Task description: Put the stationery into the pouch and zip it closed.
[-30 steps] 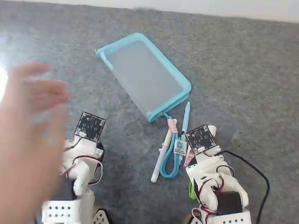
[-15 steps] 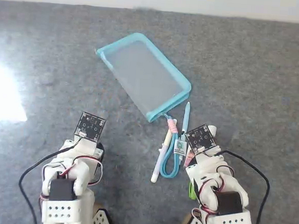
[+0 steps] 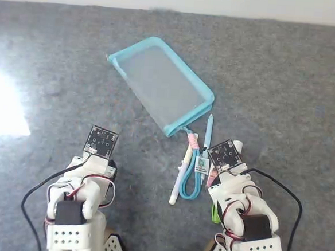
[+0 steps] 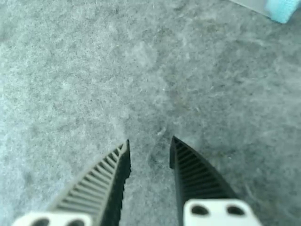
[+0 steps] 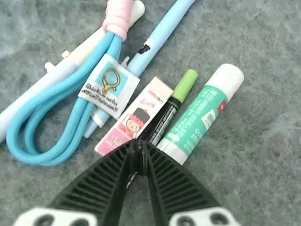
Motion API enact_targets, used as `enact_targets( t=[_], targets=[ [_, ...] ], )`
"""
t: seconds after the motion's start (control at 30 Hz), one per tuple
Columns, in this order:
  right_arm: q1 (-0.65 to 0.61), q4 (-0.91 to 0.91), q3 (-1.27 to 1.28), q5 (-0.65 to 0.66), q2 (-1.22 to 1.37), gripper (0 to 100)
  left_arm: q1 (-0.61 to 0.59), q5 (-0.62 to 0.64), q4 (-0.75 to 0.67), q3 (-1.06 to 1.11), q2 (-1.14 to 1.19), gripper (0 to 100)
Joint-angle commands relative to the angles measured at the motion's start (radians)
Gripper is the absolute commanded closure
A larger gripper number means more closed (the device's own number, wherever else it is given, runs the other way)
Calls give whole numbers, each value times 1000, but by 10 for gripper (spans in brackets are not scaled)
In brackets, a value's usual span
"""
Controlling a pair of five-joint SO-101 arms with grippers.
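Note:
A light blue pouch with a translucent face lies flat at the middle of the grey mat, its blue strap loop trailing toward the right arm. Beside the strap lie a white pen and a blue pen. In the right wrist view I see the strap, white pen, blue pen, a pink eraser, a green-capped marker and a green glue stick. My right gripper hangs shut just above the marker and eraser, holding nothing. My left gripper is slightly open over bare mat.
The left arm and right arm sit at the near edge of the mat. A pouch corner shows far off in the left wrist view. Bright glare lies on the mat at the left. Bare mat surrounds the pouch.
A person's hand that hovered over the left arm one second ago has left the view. Neither arm nor any stationery has moved.

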Motion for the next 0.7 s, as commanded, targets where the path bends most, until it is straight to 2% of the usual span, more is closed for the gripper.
enact_targets(
  t=[0.0, 0.67],
  targets=[
    [-4, 51, 14, 3, -21, 984, 2, 6, 2, -7, -18, 867],
    [4, 13, 11, 11, -19, 984, 2, 6, 2, -7, -18, 867]
  ],
)
